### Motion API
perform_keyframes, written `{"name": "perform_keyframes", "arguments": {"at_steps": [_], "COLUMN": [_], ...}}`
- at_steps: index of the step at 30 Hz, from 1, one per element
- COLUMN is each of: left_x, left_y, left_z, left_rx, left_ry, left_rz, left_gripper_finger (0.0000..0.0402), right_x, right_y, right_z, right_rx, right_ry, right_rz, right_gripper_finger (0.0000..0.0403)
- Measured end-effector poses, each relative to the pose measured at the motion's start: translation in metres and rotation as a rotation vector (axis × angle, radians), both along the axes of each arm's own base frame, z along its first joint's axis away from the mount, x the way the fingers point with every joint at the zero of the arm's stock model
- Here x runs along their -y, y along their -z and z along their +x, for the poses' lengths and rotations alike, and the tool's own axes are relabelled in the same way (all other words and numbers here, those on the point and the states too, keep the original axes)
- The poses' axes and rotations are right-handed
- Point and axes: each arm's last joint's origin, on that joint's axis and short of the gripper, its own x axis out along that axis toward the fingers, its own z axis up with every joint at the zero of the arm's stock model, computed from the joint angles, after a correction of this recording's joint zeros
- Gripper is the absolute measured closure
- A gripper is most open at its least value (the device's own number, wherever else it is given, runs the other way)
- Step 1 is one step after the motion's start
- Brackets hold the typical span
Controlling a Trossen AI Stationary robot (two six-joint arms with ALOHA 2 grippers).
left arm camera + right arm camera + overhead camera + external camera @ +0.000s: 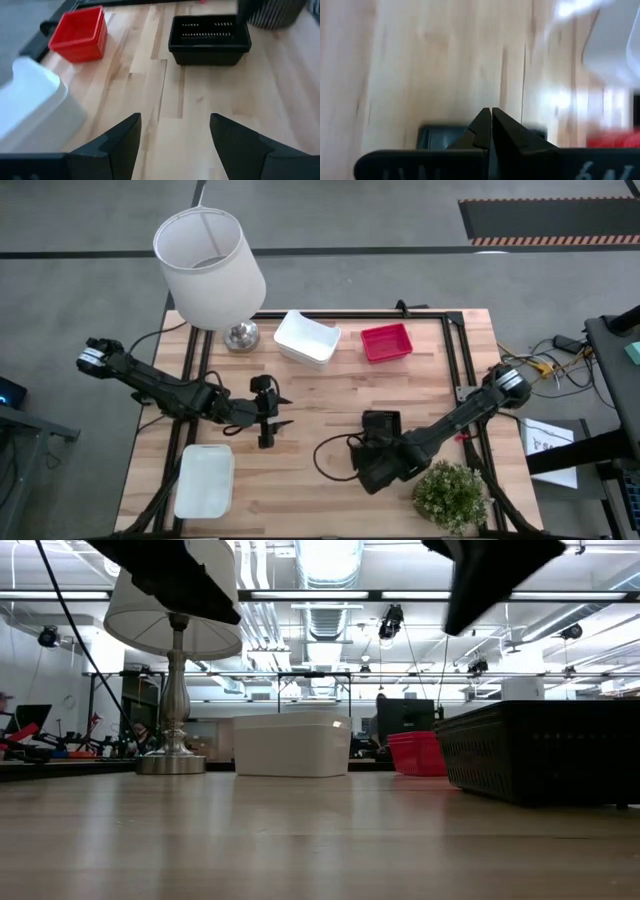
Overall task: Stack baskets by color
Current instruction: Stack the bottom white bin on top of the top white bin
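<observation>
A black mesh basket [380, 423] [210, 35] rests on its base right of the table's middle. My right gripper [491, 112] [377, 463] hangs shut above its near side, slanting down toward the table's left; the low view shows it clear of the basket [540, 750]. My left gripper [175, 120] [280, 410] stands open above bare wood left of centre, pointing at the black basket. A white basket [307, 338] and a red basket [386, 342] sit at the far edge. Another white basket [205, 480] lies at the near left.
A table lamp with a white shade [210, 265] stands at the far left corner. A small potted plant [450, 496] sits at the near right, close to my right arm. A black cable [330, 458] loops from my right gripper above the wood beside the black basket.
</observation>
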Motion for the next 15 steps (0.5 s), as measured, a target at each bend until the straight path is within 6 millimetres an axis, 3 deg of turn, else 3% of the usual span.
{"name": "perform_keyframes", "arguments": {"at_steps": [4,9,15], "left_x": [0.000,0.006,0.031], "left_y": [0.003,0.022,0.041], "left_z": [0.002,0.010,0.012], "left_rx": [0.030,-0.040,-0.409], "left_ry": [-0.120,-0.304,-0.464], "left_rz": [-0.159,-0.394,-0.628], "left_gripper_finger": [0.0180,0.0180,0.0180], "right_x": [0.008,0.029,0.060], "right_y": [0.002,-0.007,-0.028], "right_z": [-0.004,-0.015,-0.044], "right_rx": [0.210,0.457,0.617], "right_ry": [-0.165,-0.319,-0.344], "right_rz": [0.001,-0.063,-0.100], "right_gripper_finger": [0.0394,0.0394,0.0394]}}
